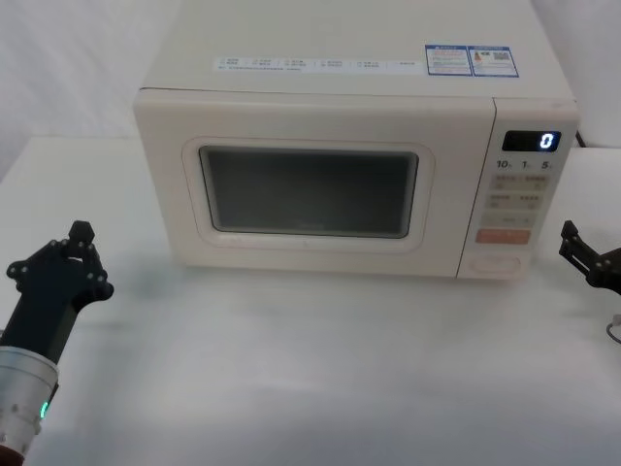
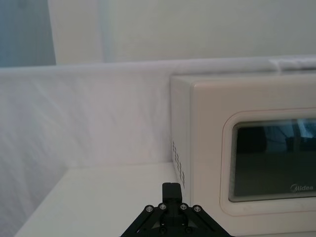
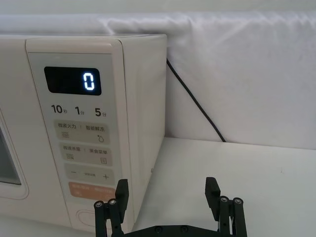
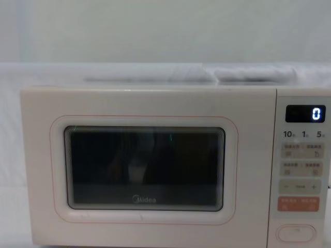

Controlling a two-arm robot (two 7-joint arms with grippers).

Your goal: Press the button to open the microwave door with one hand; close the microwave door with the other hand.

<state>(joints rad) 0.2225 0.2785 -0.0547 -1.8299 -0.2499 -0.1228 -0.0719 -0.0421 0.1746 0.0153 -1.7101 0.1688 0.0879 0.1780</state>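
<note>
On the worktop (image 1: 320, 369): 1 microwave, microwave door (image 1: 309, 190) shut.
Right hand (image 3: 168, 193) gapes empty near 1 button (image 4: 296, 233); left hand (image 1: 60, 264) state unclear.

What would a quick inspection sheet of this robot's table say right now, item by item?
Surface: white table, bare in front of the microwave.
Job's things: microwave door shut; the button at the foot of the control panel, untouched; display reads 0.
Clutter: nothing seen.
Grippers: left gripper low at the table's left, short of the microwave; right gripper open, just right of the panel's lower corner, near the button but not on it.
Cables: black cord runs down behind the microwave's right side.
Surroundings: white cloth backdrop.
</note>
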